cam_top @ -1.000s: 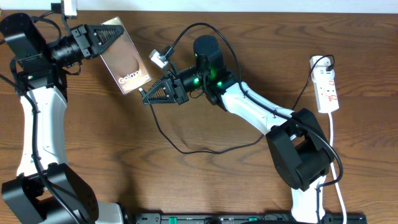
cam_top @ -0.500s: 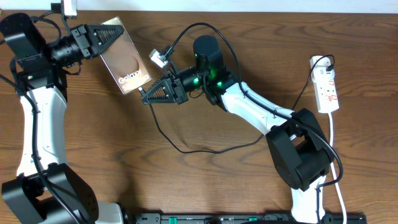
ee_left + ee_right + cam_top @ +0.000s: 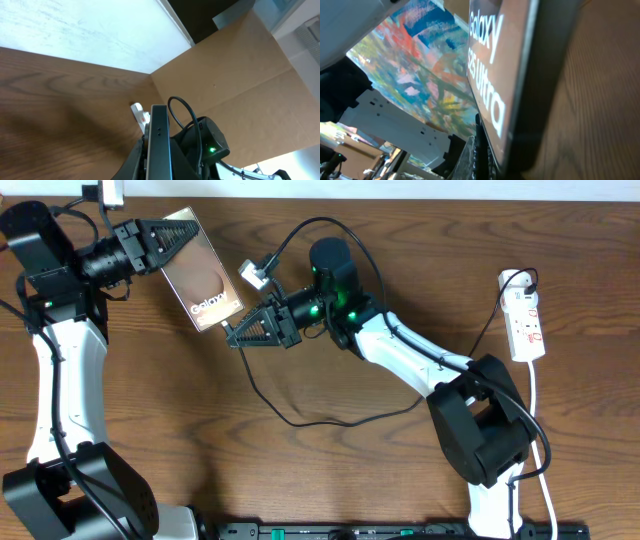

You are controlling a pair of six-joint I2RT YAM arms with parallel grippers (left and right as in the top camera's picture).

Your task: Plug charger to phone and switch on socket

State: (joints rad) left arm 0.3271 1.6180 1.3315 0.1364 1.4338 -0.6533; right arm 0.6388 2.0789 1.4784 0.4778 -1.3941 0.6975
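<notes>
Well, overhead first: nothing has shifted over the last second. In the upper left of the frame my left gripper (image 3: 182, 237) is clamped on the top end of the flat dark smartphone (image 3: 205, 280) with the brownish screen. At centre frame my right gripper (image 3: 232, 335) is pinched shut on the plug end of the long thin black charger cable (image 3: 300, 420). Its tip sits just beside the smartphone's lower edge. The narrow white power strip (image 3: 526, 320) lies at the far right, close beside my right arm's elbow.

In the left wrist view the smartphone (image 3: 159, 140) stands edge-on at bottom centre, gripped between the fingers.

In the right wrist view the smartphone (image 3: 490, 90) and its "Galaxy S25 Ultra" lettering fill the middle. I cannot tell whether the plug has entered the port. This standstill suggests to me that alignment is unfinished, so the switch must wait.
</notes>
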